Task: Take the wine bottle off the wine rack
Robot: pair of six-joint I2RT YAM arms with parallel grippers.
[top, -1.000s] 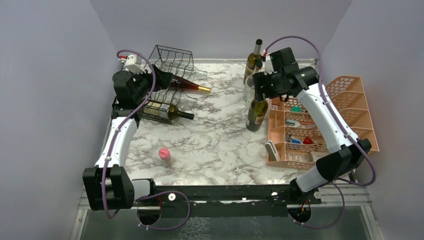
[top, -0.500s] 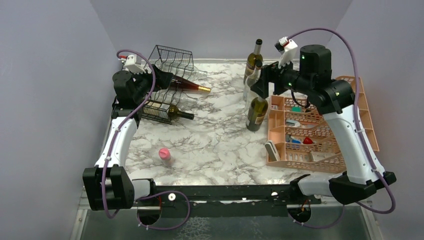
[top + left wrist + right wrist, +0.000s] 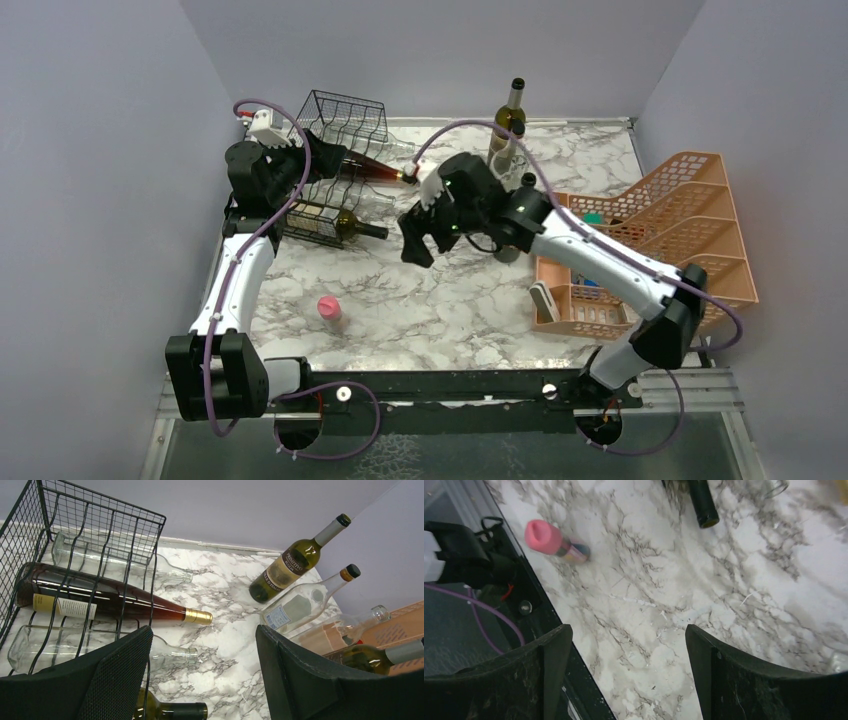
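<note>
Top view: wine rack (image 3: 345, 115) sits upper left. The wine bottle (image 3: 365, 167) lies in its mid row, gold-capped neck sticking out to the right. Left fingers (image 3: 312, 155) are above the rack's middle. Right fingers (image 3: 410, 248) are mid-frame, near the necks but not touching, spread wide, empty. Best bet, prob.: right arm lines up w/ the neck, closes just behind the cap and pulls straight along the bottle's axis, so it clears the wires w/o dragging the rack. Left arm could brace the rack.

Left wrist: fingers apart, nothing btwn them. Clear bottles (image 3: 115, 560) lie above and below the dark one.

Right wrist: fingers wide over bare surface (image 3: 674, 595); pink-capped tube (image 3: 555, 541) upper left.

Surface is white marble w/ grey veins, walls (image 3: 430, 45) plain lilac. Peach organizer (image 3: 700, 185) at right, upright bottles (image 3: 512, 110) at the back.
</note>
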